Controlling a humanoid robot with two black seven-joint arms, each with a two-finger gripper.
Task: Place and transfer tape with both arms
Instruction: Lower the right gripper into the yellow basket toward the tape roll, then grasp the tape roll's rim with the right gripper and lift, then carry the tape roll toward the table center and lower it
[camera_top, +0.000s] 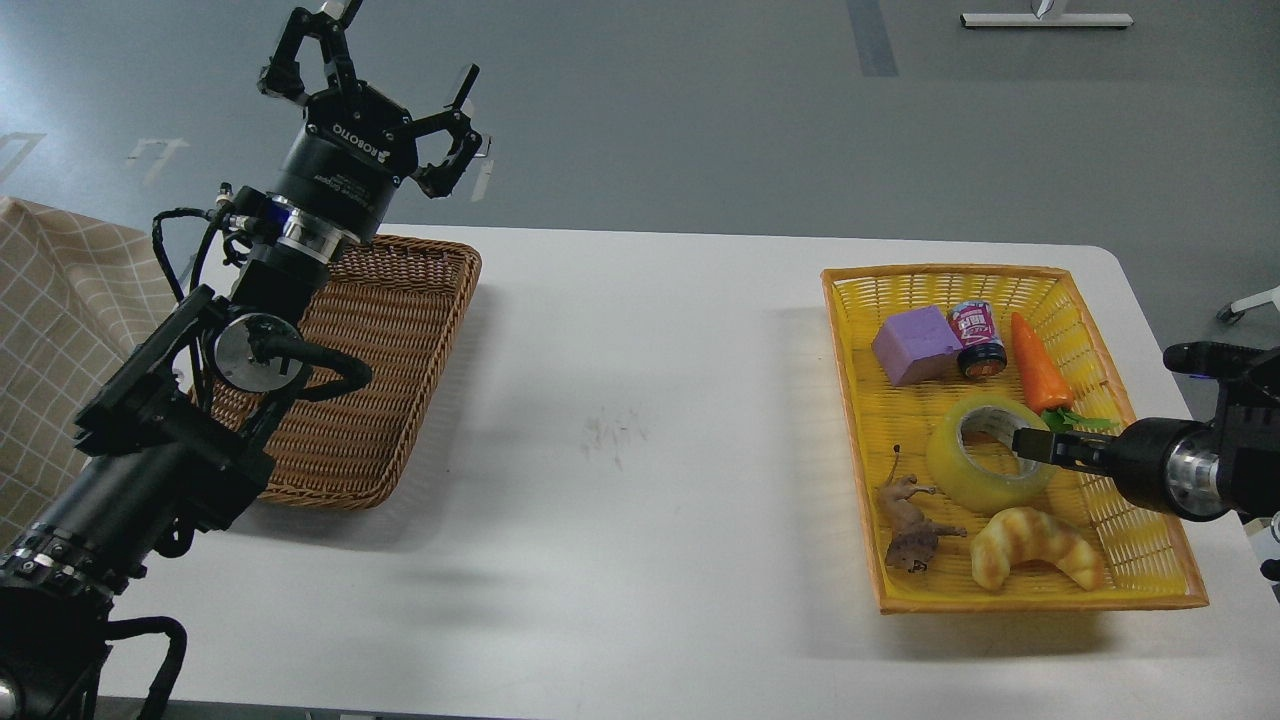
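Observation:
The tape (975, 482), a translucent yellow-green roll with a grey-white core, lies in the yellow basket (852, 420) at the table's right. My right gripper (1030, 443) reaches in from the right with its tip at the roll's right rim, over the core hole. Its fingers show as one dark bar, so I cannot tell whether it grips the roll. My left gripper (400, 65) is open and empty, raised high above the far edge of the brown wicker basket (390, 350) on the left.
The yellow basket also holds a purple block (915, 345), a small can (978, 338), a toy carrot (1038, 365), a brown toy animal (910, 520) and a croissant toy (1035, 545). A checked cloth (50, 330) lies at the far left.

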